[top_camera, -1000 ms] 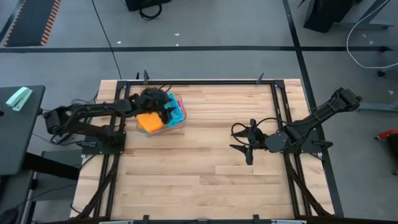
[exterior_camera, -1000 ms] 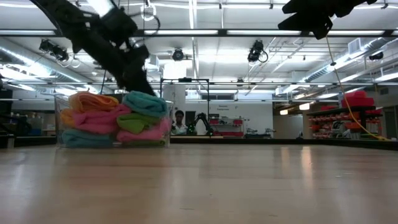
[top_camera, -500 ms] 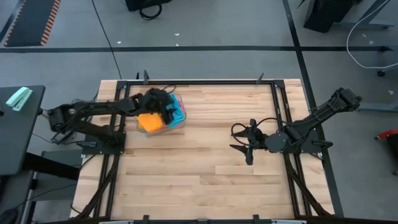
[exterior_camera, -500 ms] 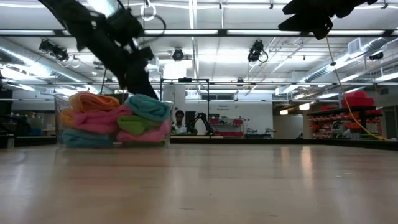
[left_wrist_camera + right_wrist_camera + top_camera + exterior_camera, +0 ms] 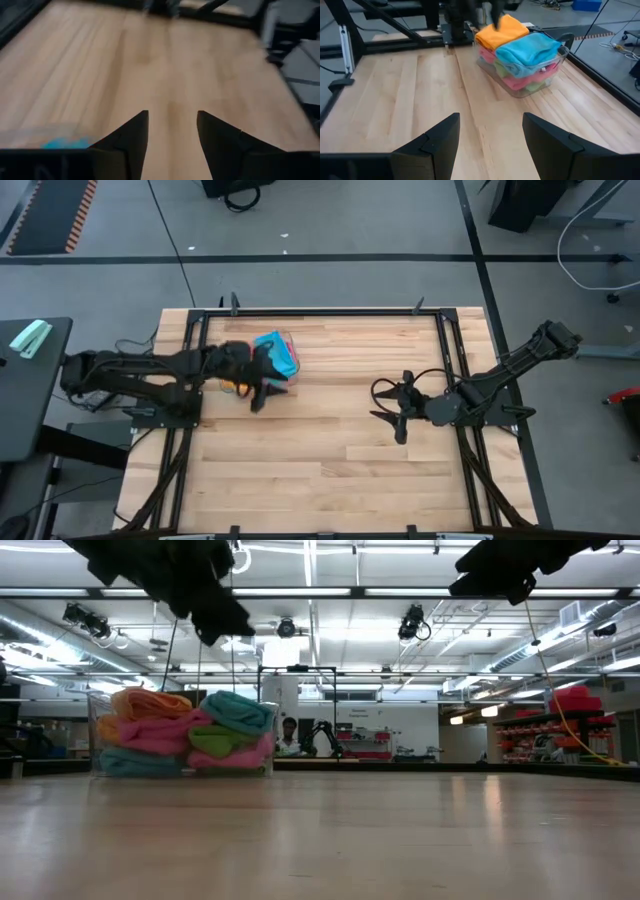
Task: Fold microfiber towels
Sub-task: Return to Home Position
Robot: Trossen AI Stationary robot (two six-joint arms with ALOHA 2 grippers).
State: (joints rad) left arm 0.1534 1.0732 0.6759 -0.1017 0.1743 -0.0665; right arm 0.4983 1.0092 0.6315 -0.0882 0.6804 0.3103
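A clear plastic bin [image 5: 287, 372] at the table's far left holds several microfiber towels. An orange towel [image 5: 502, 29] and a blue one [image 5: 527, 49] lie on top, with pink [image 5: 160, 735] and green [image 5: 215, 738] ones under them. My left gripper [image 5: 267, 394] is open and empty, above the table just on the near side of the bin. Its wrist view shows bare wood between its fingers [image 5: 170, 125]. My right gripper [image 5: 398, 413] is open and empty, over the middle right of the table, facing the bin.
Black metal rails [image 5: 330, 311] frame the tabletop along its far, left and right edges. Bare wood [image 5: 320, 460] stretches from the bin to the near edge and between the two arms. A person [image 5: 289, 736] shows far behind the table.
My left gripper has drawn back from over the bin's towels toward the table's near edge and has risen. It now hangs beside the bin with nothing in it. The towels lie in the bin as before. My right arm has kept still.
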